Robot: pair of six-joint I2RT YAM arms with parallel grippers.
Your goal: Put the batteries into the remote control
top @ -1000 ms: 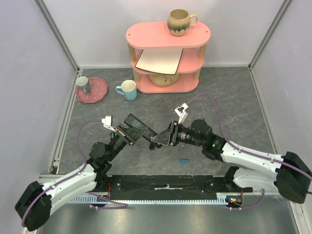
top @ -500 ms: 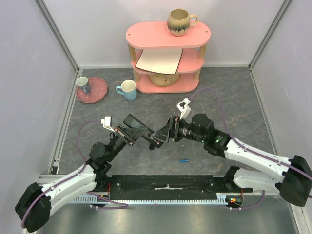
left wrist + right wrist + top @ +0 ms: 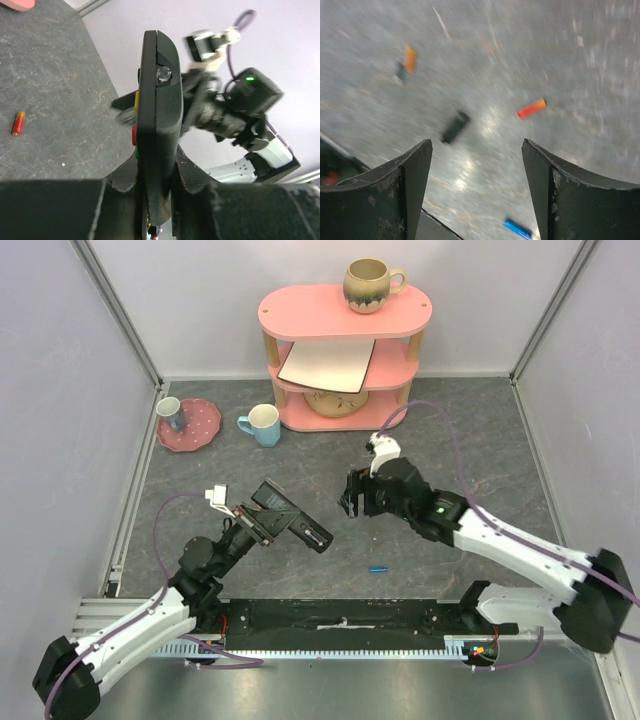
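My left gripper is shut on the remote control, a slim black bar held off the table and pointing right. In the left wrist view the remote stands edge-on between the jaws of the left gripper, with coloured buttons on its left side. My right gripper hangs apart from the remote, to its right, open and empty. A blue battery lies on the table near the front. The right wrist view shows it and a red-orange battery on the table; the red-orange battery also shows beyond the remote.
A small black oblong piece lies on the table below the right gripper. At the back stands a pink shelf with a mug on top. A blue mug and a pink plate with a cup are at back left.
The right gripper has let go of the remote's tip, pulled back to the upper right and opened. The left gripper still holds the remote, shifted slightly lower.
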